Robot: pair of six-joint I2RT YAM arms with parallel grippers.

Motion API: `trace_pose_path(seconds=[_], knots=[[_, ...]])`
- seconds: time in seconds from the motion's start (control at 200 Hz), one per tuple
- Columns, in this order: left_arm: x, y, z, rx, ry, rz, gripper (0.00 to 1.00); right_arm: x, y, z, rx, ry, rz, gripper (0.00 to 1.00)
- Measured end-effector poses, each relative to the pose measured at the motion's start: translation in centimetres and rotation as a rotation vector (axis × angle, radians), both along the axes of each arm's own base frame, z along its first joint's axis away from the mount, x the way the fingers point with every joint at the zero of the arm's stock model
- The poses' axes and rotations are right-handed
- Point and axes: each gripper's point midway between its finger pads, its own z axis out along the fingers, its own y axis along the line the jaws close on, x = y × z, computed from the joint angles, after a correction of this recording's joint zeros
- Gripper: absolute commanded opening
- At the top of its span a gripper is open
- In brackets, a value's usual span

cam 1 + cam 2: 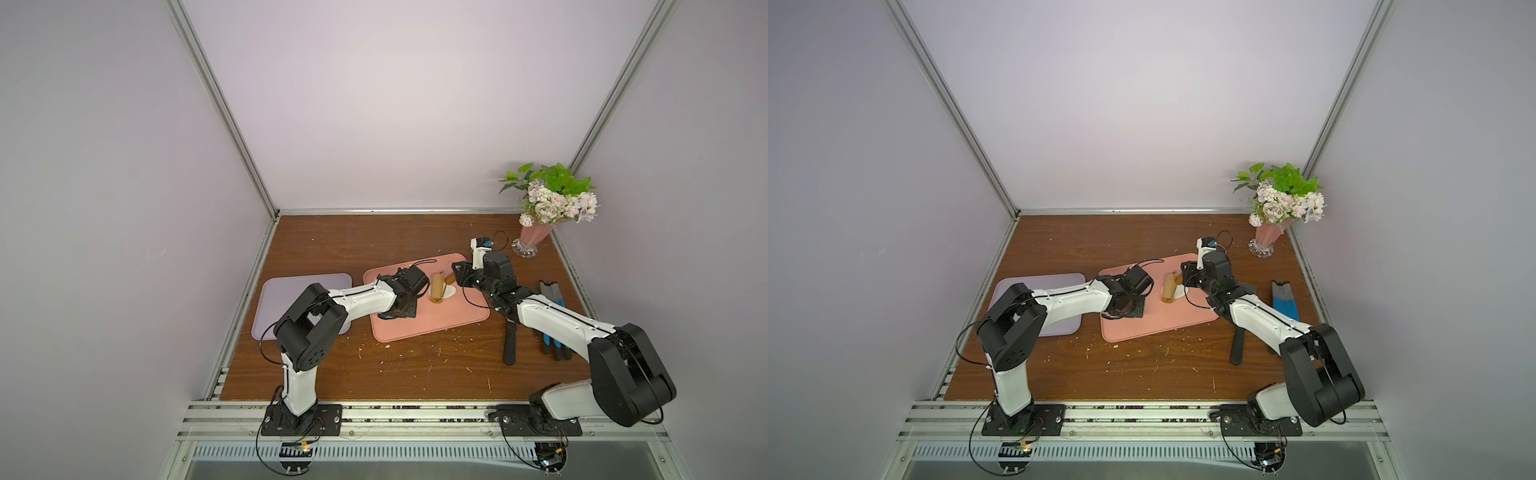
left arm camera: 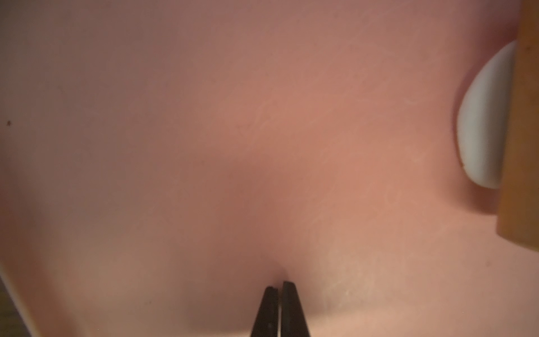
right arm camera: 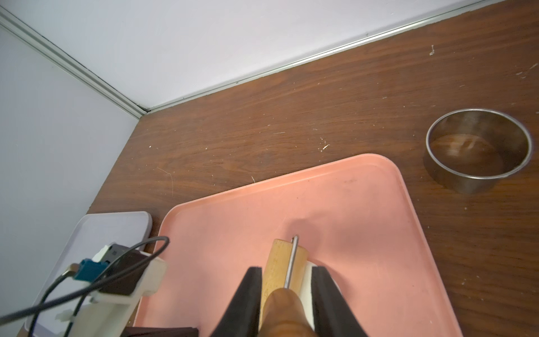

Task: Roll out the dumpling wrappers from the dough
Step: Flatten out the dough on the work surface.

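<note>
Left jaws: pressed together with nothing between them; the left gripper (image 2: 279, 287) points at a bare part of the pink tray (image 2: 204, 146), and whether its tips touch cannot be told
Right jaws: partly apart, clamped on the orange-brown handle of the roller (image 3: 287, 261); the right gripper (image 3: 287, 272) reaches in from the pink tray's right side
Dough: white and smooth-edged, lying flat near the middle of the pink tray under the roller; a rounded lobe (image 2: 484, 122) pokes out beside the roller, and it shows in both top views (image 1: 449, 293) (image 1: 1180, 292)
Table: dark brown wood grain (image 1: 374, 241), scratched, strewn with white crumbs (image 1: 415, 361), most of them towards the front
Lilac tray: (image 1: 286, 291) just left of the pink tray, partly under the left arm
Ring: steel (image 3: 466, 183), upright on bare table near a corner of the pink tray, apart from it
Tools: a black-handled tool (image 1: 510, 345) and a blue and grey tool (image 1: 1284, 301) lie right of the pink tray, partly under the right arm
Vase: pink on a glass foot (image 1: 534, 235), with pale flowers and green leaves, in the far right corner
Room: plain pale walls (image 1: 415, 104) on three sides, joined by aluminium rails (image 1: 222, 108); a railed strip (image 1: 415, 415) along the front carries both arm bases
</note>
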Motion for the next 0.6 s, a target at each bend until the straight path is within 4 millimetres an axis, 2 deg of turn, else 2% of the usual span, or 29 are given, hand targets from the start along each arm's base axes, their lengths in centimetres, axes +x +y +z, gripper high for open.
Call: trace_pose_path(seconds=[0.405,0.6], knots=[[0.0,0.0,0.0,0.000,0.000,0.000,0.00,0.6,1.6,-0.6,0.046,-0.004,0.005,0.00],[-0.1,0.1,0.0,0.002,0.001,0.000,0.00,0.7,2.5,0.6,0.054,0.001,0.056,0.00]])
